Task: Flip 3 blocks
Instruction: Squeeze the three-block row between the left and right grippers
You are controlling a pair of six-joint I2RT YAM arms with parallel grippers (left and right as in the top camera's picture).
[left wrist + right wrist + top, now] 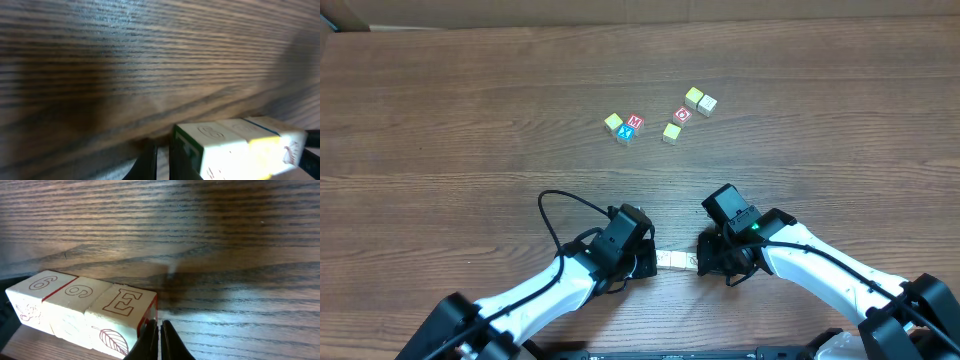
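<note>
Three pale blocks (675, 262) lie in a tight row near the table's front edge, between my two grippers. In the right wrist view their tops read 6 (36, 287), 9 (76, 291) and E (122, 302), and the E block has a leaf drawn on its side. My right gripper (160, 332) is shut, its tips against the E block's end corner. From the left wrist the row (235, 150) shows a yellow patch, and my left gripper (162, 161) sits shut right beside its end. Neither gripper holds anything.
Several other small blocks lie scattered at the back centre: a yellow-green one (613, 122), a red M and blue X block (631, 128), a red O block (683, 115), another yellow one (672, 132) and a pair (700, 100). Both arms (570, 280) crowd the front edge.
</note>
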